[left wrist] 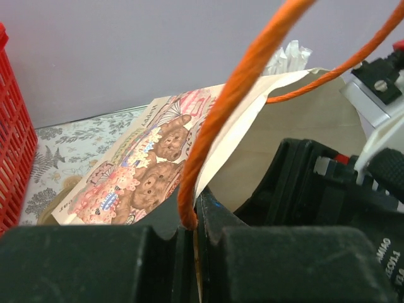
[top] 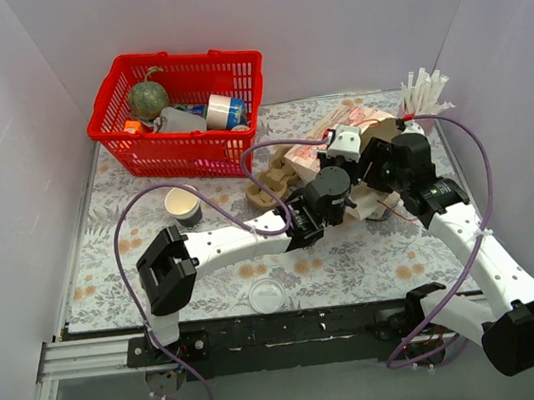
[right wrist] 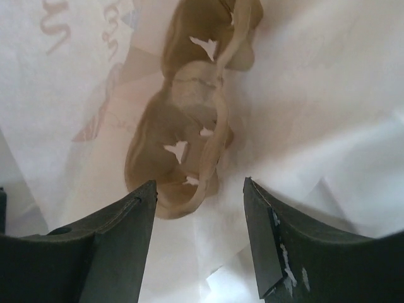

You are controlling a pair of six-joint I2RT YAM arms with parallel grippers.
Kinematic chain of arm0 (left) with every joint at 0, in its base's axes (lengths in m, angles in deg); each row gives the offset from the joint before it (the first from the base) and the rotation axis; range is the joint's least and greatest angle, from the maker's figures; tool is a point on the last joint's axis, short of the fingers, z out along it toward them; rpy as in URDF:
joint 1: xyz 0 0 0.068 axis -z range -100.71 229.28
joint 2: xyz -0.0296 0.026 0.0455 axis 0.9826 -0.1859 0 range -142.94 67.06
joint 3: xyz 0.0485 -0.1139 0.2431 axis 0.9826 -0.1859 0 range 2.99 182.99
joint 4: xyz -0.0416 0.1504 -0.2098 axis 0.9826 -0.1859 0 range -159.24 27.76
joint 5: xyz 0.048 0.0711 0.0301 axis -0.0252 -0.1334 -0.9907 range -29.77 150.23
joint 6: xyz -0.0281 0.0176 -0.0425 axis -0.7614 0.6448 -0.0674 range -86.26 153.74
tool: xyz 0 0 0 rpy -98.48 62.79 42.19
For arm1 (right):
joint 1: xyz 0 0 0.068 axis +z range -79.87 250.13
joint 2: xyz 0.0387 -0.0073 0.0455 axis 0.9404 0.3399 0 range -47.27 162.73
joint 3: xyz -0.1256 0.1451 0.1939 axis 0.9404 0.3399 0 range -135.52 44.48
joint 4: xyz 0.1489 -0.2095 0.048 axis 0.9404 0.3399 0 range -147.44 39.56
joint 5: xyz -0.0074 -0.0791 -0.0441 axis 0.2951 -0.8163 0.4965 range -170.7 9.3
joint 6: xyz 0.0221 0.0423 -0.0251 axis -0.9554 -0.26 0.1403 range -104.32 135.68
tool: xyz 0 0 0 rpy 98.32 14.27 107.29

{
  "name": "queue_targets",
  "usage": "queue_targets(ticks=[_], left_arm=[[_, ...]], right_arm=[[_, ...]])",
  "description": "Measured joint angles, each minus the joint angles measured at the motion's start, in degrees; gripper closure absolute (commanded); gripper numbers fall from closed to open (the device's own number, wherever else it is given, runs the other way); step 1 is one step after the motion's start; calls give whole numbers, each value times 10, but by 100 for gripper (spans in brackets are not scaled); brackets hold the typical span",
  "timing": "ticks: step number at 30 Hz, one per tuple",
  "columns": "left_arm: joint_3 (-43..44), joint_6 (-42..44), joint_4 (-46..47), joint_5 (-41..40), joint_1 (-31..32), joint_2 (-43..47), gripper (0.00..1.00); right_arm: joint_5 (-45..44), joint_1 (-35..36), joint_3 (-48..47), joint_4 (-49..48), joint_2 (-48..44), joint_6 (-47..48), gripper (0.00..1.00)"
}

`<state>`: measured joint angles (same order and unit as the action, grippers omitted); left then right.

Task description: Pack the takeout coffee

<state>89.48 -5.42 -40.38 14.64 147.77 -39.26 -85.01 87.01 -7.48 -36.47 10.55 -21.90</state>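
The takeout coffee (top: 181, 204), a small cup with a cream top and a dark lower band, stands upright on the left of the table, away from both grippers. A paper bag (top: 366, 125) printed with bears (left wrist: 148, 167) lies at the back right. My left gripper (top: 351, 208) (left wrist: 196, 227) is shut on the bag's rim beside its orange cord handle (left wrist: 240, 88). My right gripper (top: 352, 148) (right wrist: 199, 196) reaches into the bag's mouth, open, with nothing between its fingers. Ahead of them a brown pulp carrier (right wrist: 183, 145) shows hazily against the white paper.
A red basket (top: 185, 149) with a green pumpkin, tape and other items stands at the back left. A brown pulp carrier (top: 277, 175) lies next to the bag. A white round lid (top: 268, 295) rests near the front edge. White straws (top: 425, 93) stick up at the back right.
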Motion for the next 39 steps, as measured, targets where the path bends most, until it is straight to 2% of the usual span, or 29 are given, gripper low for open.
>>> queue_targets(ticks=[10, 18, 25, 29, 33, 39], left_arm=[[19, -29, -3, -32, -1, -21, 100], [12, -60, -13, -44, -1, -21, 100], [5, -89, -12, -45, -1, -20, 100], [3, -102, -10, -42, -1, -19, 100], [3, -110, -15, -42, -1, -19, 100], [2, -133, -28, -49, -1, -19, 100]], right_arm=[[0, 0, 3, -2, 15, -19, 40], [3, 0, 25, -24, 41, -32, 47], [30, 0, 60, -40, 53, -47, 61], [47, 0, 64, -63, 55, -56, 83], [45, 0, 69, -82, 52, -60, 99], [9, -1, 105, -103, -10, -64, 99]])
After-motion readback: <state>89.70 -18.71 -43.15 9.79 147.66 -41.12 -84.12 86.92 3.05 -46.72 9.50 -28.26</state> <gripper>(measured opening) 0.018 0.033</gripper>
